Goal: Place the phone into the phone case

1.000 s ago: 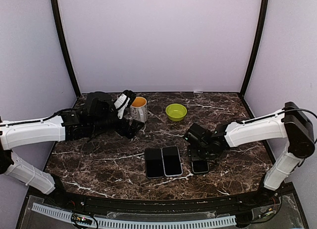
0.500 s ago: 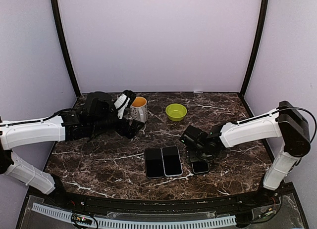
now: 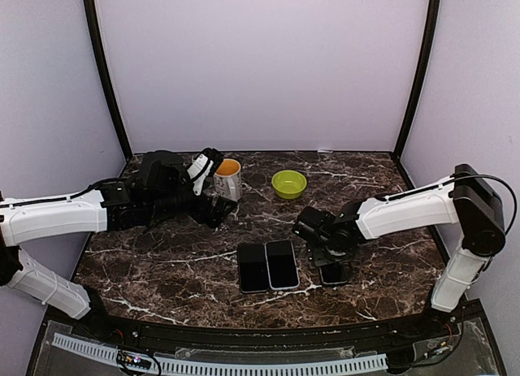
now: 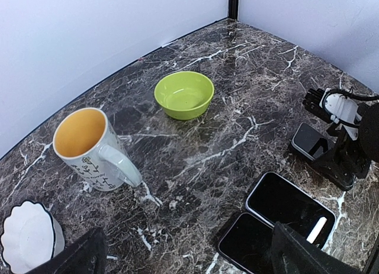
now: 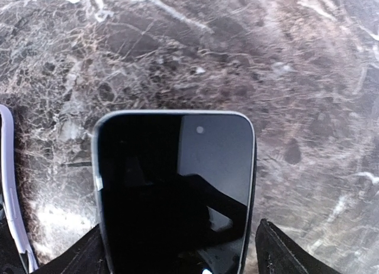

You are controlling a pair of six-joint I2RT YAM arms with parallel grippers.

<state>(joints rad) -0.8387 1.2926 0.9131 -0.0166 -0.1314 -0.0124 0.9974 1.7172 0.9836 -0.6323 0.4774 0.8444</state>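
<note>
Top external view, and nearest the arm bases two dark slabs lie flat on the marble table (image 3: pixel 162 266), side by side and touching: a black slab (image 3: pixel 252 267) on the left, a white-rimmed slab (image 3: pixel 282 264) on the right. Which one is the case? Can't tell from here.

Just right of that pair, apart from it, there's the phone (image 3: pixel 330 273), smaller, screen up, flat on the table. The right gripper (image 5: pixel 180 241) is right over its far end. On the right wrist camera the phone fills the space between the fingers (image 5: pixel 89 256), one on each side of it, jaws apart. Whether the pads touch its edges is not clear. A sliver of white rim shows at the left edge of that picture.

Further back on the left, the left gripper (image 4: pixel 189 259) hangs above the table with its jaws spread wide and nothing between them.

Beside it stands a white mug (image 3: pixel 227 179), upright, orange inside. A white scalloped dish (image 4: pixel 26 238) sits to the mug's left on the left wrist camera. Farthest back, a green bowl (image 3: pixel 288 183) sits upright, well apart from the phone.
</note>
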